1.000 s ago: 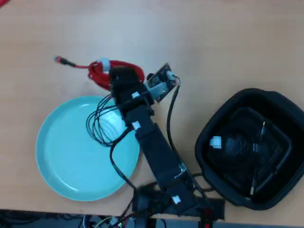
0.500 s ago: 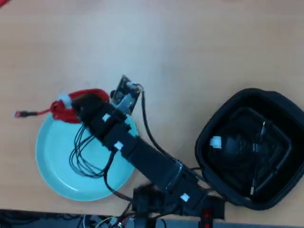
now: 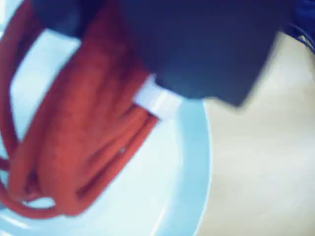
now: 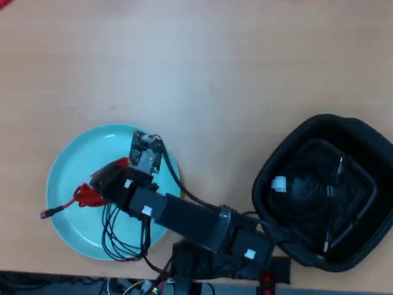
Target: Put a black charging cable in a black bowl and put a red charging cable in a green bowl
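Wooden table [image 4: 202,74]: red charging cable [image 4: 89,195] under pincer [image 4: 101,184], in green bowl [image 4: 70,166].

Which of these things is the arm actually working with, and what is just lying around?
Part of the job:
red charging cable
green bowl
black charging cable
black bowl
gripper

Just there:
table
arm's loose thin wires
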Action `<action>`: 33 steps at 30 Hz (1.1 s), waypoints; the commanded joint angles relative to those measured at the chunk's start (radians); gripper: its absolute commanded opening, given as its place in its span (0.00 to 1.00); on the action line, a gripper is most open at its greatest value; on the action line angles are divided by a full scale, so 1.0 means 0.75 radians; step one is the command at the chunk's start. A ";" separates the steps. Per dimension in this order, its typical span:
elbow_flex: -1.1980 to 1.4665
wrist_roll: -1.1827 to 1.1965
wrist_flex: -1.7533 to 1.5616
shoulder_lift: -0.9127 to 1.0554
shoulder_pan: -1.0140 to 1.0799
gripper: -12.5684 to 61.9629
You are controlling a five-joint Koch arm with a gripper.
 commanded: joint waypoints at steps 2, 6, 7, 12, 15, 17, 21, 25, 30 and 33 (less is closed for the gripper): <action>-0.049 0.008 -0.358 0.074 -0.035 0.08; 0.031 0.008 -0.423 0.072 -0.022 0.08; 0.057 0.008 -0.438 0.076 -0.018 0.08; 0.194 0.008 -0.642 0.082 0.031 0.08; 0.329 -0.002 -0.847 0.078 0.037 0.08; 0.405 -0.006 -0.984 0.072 0.045 0.08; 0.528 -0.006 -1.160 0.074 0.045 0.08; 0.630 -0.008 -1.327 0.076 0.045 0.09; 0.816 -0.004 -1.604 0.076 0.037 0.13; 0.943 0.002 -1.837 0.072 0.037 0.13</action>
